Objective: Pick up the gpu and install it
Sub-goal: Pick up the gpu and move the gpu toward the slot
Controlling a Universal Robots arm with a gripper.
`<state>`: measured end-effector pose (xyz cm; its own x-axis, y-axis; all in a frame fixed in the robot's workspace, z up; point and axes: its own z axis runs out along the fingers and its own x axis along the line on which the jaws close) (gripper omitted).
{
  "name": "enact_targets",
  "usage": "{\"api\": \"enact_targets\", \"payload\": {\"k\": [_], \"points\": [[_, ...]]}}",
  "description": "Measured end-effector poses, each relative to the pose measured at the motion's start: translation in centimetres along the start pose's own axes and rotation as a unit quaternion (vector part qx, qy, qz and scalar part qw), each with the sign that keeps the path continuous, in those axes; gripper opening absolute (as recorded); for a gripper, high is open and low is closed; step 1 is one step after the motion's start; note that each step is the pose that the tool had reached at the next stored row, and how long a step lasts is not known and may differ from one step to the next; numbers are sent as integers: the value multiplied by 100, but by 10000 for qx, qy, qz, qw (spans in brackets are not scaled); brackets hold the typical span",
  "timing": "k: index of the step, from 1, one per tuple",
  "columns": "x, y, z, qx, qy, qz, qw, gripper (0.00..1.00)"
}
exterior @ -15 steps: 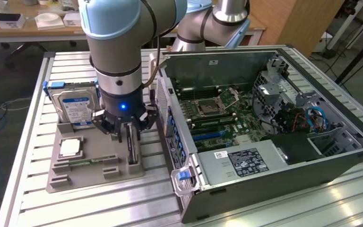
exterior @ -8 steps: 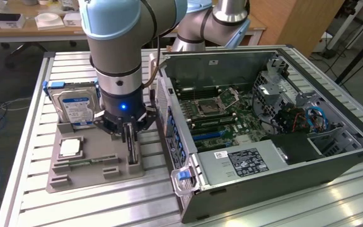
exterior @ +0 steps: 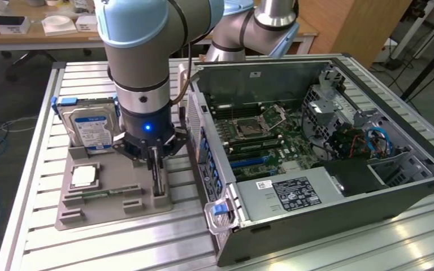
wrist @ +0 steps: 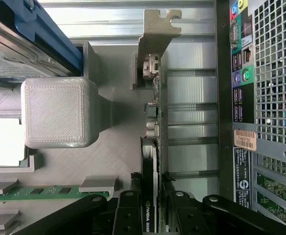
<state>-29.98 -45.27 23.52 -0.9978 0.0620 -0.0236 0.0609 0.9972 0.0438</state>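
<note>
The gpu (wrist: 151, 147) stands on edge in a slot of the grey holder (wrist: 108, 156), seen edge-on with its silver bracket toward the far end. My gripper (wrist: 150, 200) straddles the card's near end, and its black fingers (wrist: 128, 208) press against both faces, so it is shut on the card. In the exterior view the gripper (exterior: 154, 164) points straight down over the gpu (exterior: 157, 186) at the holder's right side, next to the open computer case (exterior: 330, 186). The card rests in its slot.
On the grey holder (exterior: 74, 217) sit a silver hard drive with blue rails (exterior: 89, 127), a square chip (exterior: 85, 176) and a RAM stick (exterior: 100, 193). The case's rear panel (wrist: 260, 98) stands close beside the card. The motherboard (exterior: 270, 141) lies exposed inside.
</note>
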Motion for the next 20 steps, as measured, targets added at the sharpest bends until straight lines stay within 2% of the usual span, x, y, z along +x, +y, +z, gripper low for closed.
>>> {"api": "enact_targets", "payload": {"k": [1,2,20], "points": [[0,0,0,0,0,0,10000,33],[0,0,0,0,0,0,10000,26],[0,0,0,0,0,0,10000,26]]}}
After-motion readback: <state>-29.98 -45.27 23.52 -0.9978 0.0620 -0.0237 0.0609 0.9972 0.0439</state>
